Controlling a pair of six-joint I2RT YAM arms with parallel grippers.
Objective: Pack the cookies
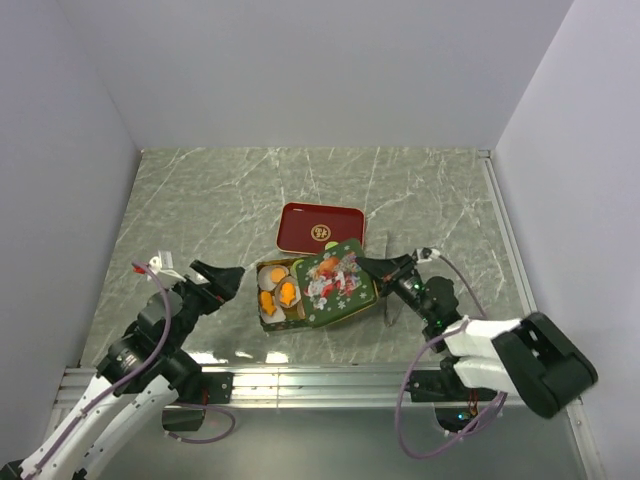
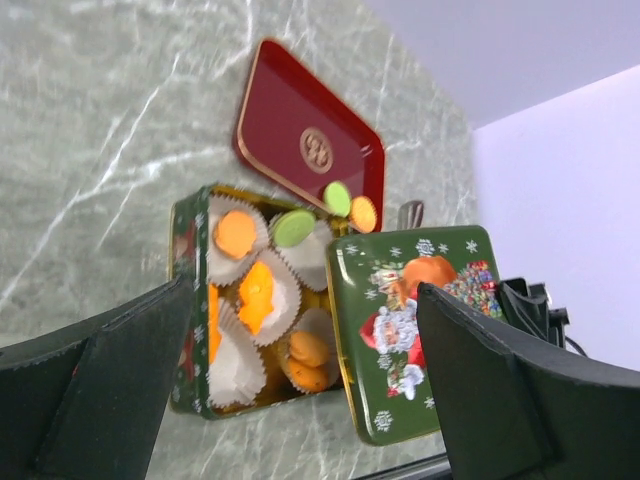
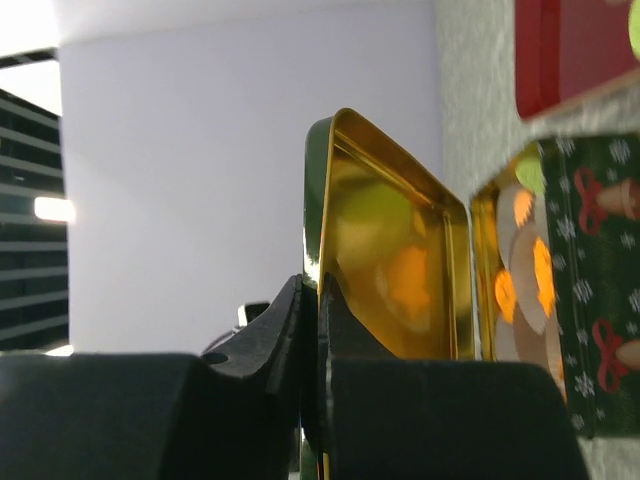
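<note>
Right tool point(image 3: 312, 300) is pinching the green Santa-printed metal lid point(image 1: 338, 280), tilted over the green rectangular tin point(image 2: 182, 250). Left tool point(image 1: 226, 273) is hanging open. We are judging packing nearly done: most cookies point(image 2: 256, 296) are lying inside, two sitting by the red metal tray point(image 2: 290, 130).

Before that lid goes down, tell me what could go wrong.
The right gripper has its jaws shut on only the rim of the lid, which hangs tilted over the tin; it could slip or land askew. A green cookie and an orange cookie lie on the red tray, outside the tin; closing now would probably leave them unpacked.
</note>
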